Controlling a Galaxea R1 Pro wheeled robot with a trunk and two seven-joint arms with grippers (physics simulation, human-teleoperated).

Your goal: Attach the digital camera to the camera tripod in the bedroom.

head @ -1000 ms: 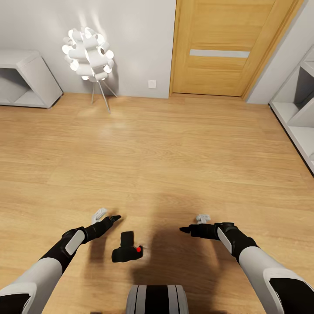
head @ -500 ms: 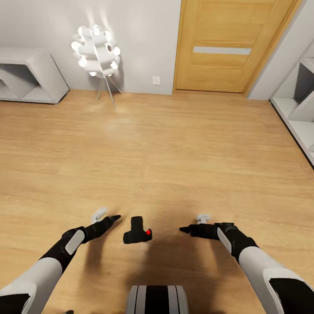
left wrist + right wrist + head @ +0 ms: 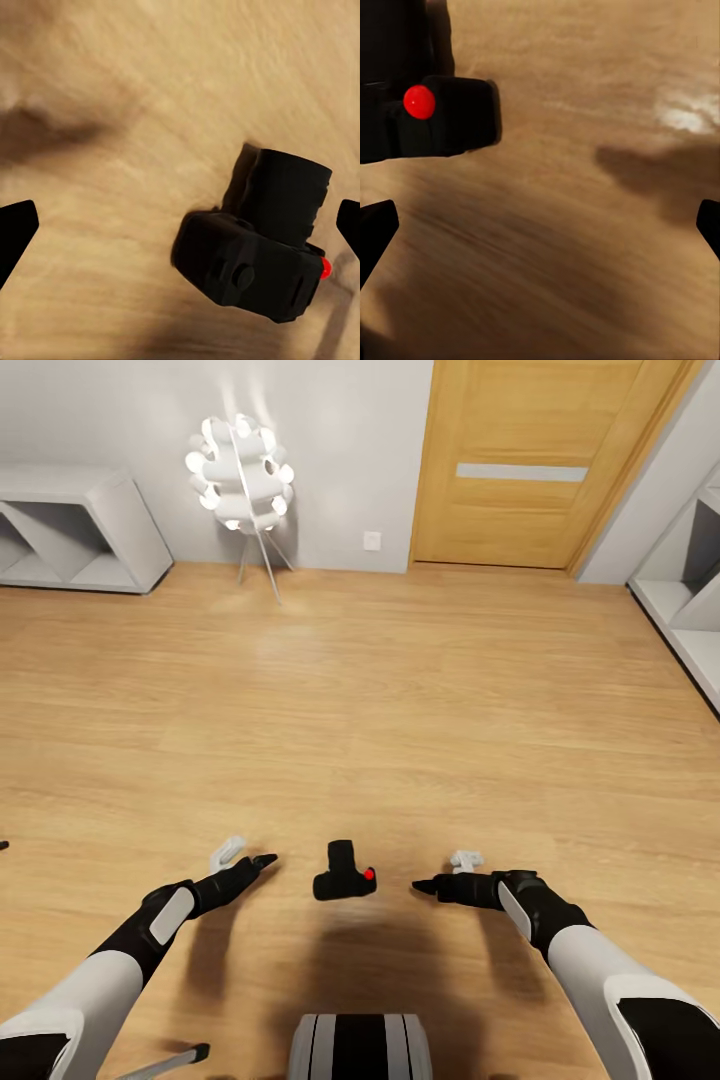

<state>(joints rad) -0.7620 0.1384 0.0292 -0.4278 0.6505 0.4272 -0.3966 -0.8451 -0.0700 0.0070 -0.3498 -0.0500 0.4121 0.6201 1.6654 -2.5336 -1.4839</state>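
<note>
The digital camera point(image 3: 344, 872) is seen lying on the light wood floor point(image 3: 400, 700), just ahead of the robot's trunk and between the 2 grippers, touched by neither. Its lens barrel is pointed away from the robot, and a red dot is shown on the right end of its body. In the left wrist view the digital camera point(image 3: 259, 236) is seen resting on the floor between the 2 dark fingertips point(image 3: 15, 232) at the picture's edges, with the lens barrel raised above the boxy body. In the right wrist view 1 end of the camera point(image 3: 427, 112) with its red dot is seen near a corner.

The left gripper point(image 3: 245, 857) is held well above the floor beside the camera, its jaws spread wide with nothing between them. The right gripper point(image 3: 440, 872) is held on the camera's other side, also spread wide and holding nothing.

A grey tube with a black tip point(image 3: 165, 1063), perhaps a tripod leg, is seen at the lower edge of the head view.

Farther off, a white floor lamp point(image 3: 245, 470) on thin legs is seen against the grey wall point(image 3: 340, 440), beside a wooden door point(image 3: 530, 460). Grey-white shelves point(image 3: 80, 530) are seen at the far left, and more shelving point(image 3: 690, 600) at the right edge.
</note>
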